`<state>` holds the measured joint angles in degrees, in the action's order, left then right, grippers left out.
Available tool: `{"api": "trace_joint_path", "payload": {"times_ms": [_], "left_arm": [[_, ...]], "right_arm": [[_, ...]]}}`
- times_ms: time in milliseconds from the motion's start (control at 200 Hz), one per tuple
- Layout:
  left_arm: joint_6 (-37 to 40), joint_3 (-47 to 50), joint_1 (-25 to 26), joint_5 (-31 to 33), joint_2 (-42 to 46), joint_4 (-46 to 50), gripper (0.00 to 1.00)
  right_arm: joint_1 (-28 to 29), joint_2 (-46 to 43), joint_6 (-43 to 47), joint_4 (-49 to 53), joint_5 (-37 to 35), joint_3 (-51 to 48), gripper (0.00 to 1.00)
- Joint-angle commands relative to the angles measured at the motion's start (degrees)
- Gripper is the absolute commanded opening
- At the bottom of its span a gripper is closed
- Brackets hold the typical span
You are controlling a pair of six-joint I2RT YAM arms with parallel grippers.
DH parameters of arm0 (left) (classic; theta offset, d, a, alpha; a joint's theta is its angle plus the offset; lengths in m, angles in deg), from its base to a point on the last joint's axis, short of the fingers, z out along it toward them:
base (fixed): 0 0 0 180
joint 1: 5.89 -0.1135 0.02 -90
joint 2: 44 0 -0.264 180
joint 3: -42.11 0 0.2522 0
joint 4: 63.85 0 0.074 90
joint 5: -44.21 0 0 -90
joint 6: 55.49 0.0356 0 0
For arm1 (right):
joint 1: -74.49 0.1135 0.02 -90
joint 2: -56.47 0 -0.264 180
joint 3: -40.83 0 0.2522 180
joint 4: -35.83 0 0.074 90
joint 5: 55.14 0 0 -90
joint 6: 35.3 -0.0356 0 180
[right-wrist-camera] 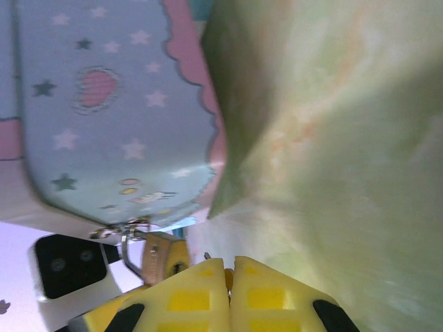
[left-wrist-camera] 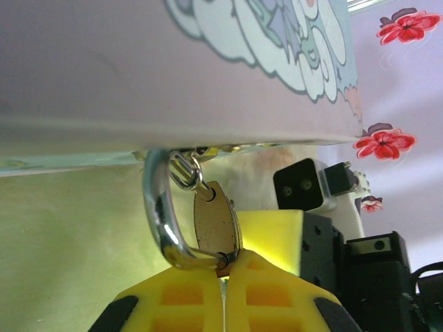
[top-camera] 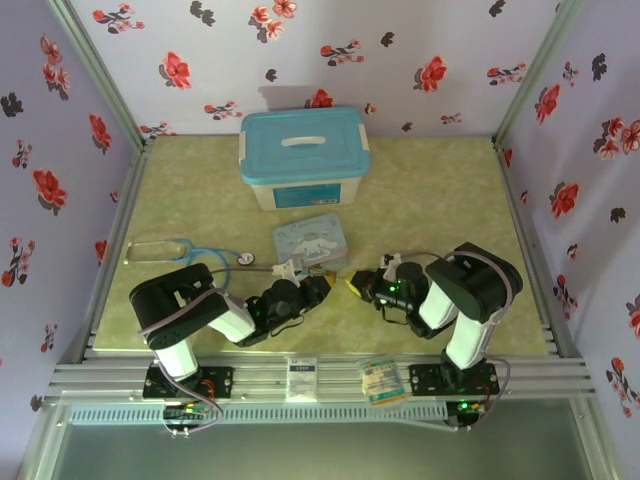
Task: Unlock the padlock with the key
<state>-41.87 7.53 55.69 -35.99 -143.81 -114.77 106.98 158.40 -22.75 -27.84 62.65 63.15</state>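
Note:
In the left wrist view my left gripper (left-wrist-camera: 226, 266) is shut on the padlock (left-wrist-camera: 214, 223), pinching the lower end of its brass body. The silver shackle (left-wrist-camera: 161, 218) curves up to a small ring under the tin's edge. My right gripper (right-wrist-camera: 229, 266) is shut on the key (right-wrist-camera: 206, 255). Only a thin grey tip pokes out of the yellow fingers, pointing at the padlock (right-wrist-camera: 160, 254) just to its left and stopping short of it. From above, the left gripper (top-camera: 320, 286) and the right gripper (top-camera: 354, 285) meet tip to tip in front of the cartoon tin (top-camera: 311, 243).
A blue-lidded storage box (top-camera: 304, 155) stands at the back centre. A stethoscope (top-camera: 180, 250) lies left of the tin. Floral walls close in the left, right and back sides. The tin (left-wrist-camera: 208, 69) hangs close over the padlock.

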Motion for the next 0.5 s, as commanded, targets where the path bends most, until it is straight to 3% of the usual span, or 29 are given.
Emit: {"api": "trace_joint_path", "payload": {"times_ms": [0, 495], "left_arm": [[-2.8, 0.3, -0.4, -1.3, 0.8, -3.9, 0.00], [-2.5, 0.2, -0.3, -0.9, 2.0, -3.7, 0.00]], "right_arm": [[0.8, -2.5, -0.5, -1.9, -2.1, -0.6, 0.00], [1.4, -2.2, -1.1, -1.9, -3.5, -0.8, 0.00]]}}
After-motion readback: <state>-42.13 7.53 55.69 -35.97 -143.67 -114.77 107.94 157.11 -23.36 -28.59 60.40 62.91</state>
